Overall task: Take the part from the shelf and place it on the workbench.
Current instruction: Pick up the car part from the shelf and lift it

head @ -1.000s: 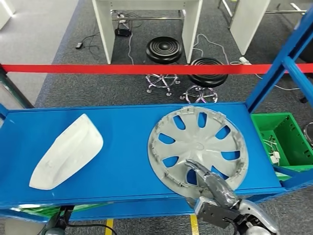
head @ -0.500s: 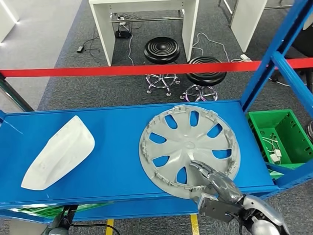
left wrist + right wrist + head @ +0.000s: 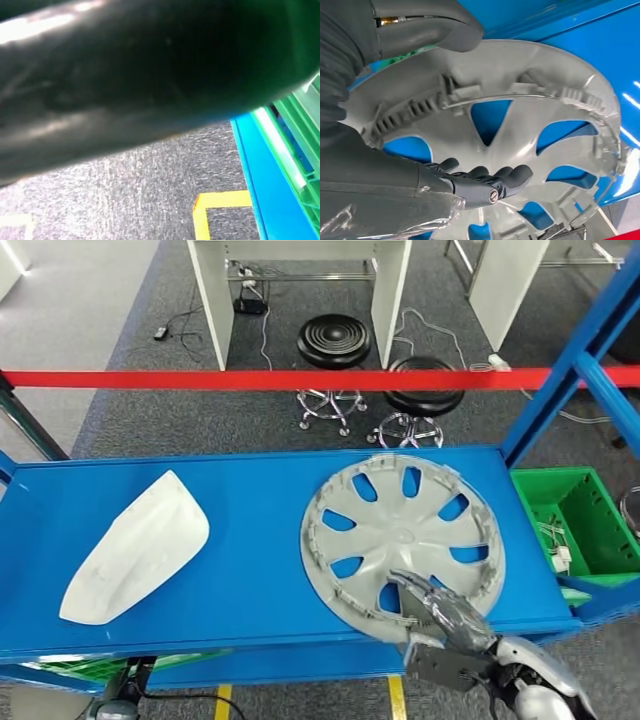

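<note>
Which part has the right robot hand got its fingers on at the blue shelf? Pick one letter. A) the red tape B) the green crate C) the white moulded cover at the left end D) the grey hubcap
D: the right robot hand reaches over the near rim of the grey hubcap, its fingers lying on the spoked face, thumb beyond the rim.

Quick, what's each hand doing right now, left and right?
Left hand: hangs idle, low beside the shelf.
Right hand: reaches over the hubcap at its near rim, not gripping yet, fingers on top.
</note>
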